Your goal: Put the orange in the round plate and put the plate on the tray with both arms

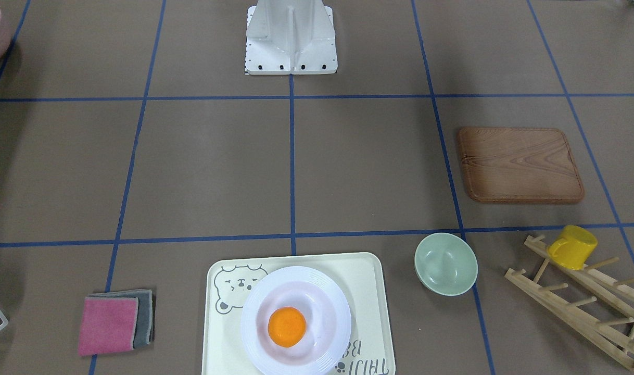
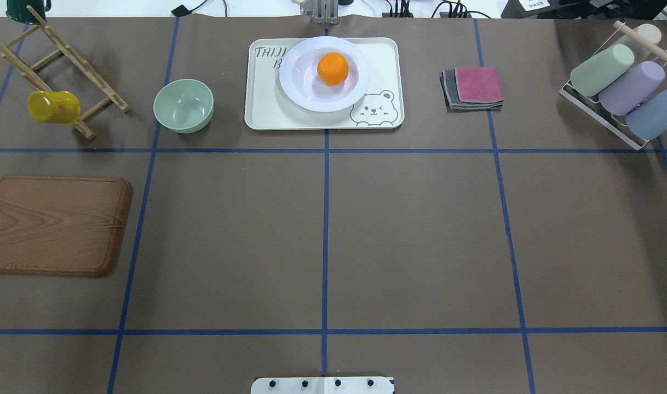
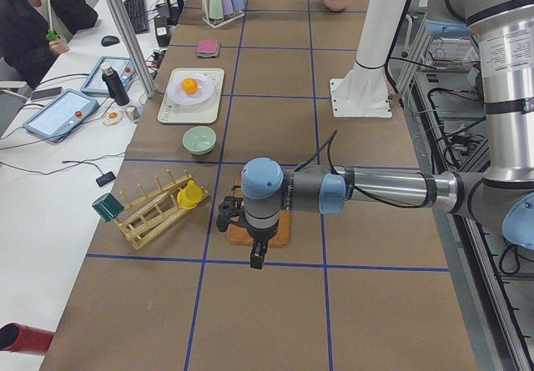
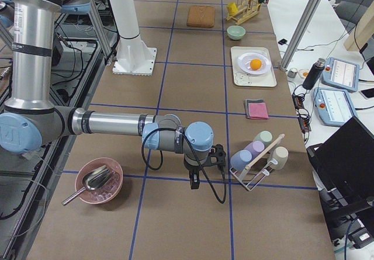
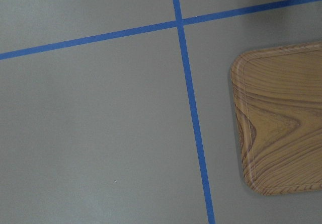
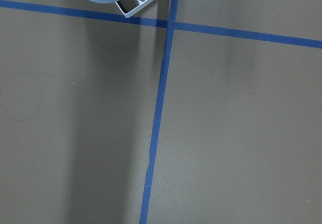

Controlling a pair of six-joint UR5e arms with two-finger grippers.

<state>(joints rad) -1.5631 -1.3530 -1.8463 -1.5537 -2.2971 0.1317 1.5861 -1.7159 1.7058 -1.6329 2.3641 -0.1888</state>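
Left hand (image 3: pixel 257 258) hangs by the board (image 5: pixel 282 128), right hand (image 4: pixel 193 181) by the cup rack (image 4: pixel 257 155), at opposite desk (image 2: pixel 421 230) ends; both are wide open. Orange (image 1: pixel 286 326) sits in the plate (image 1: pixel 254 312) on the tray (image 1: pixel 369 281), mid far edge, well apart from both

On my feed the brown paper tabletop (image 2: pixel 421 235) with its blue tape grid carries a brown wooden board (image 2: pixel 54 224), a pale green bowl (image 2: pixel 183 105) and a yellow mug (image 2: pixel 53 106) hung on a slatted wooden peg rack (image 3: pixel 150 217). Toward the other end I see a folded pink cloth (image 2: pixel 477 85) lying on grey ones, and a white wire rack (image 2: pixel 596 109) holding pastel cups (image 2: pixel 602 70). A pink bowl (image 4: pixel 99 181) holds a metal scoop.
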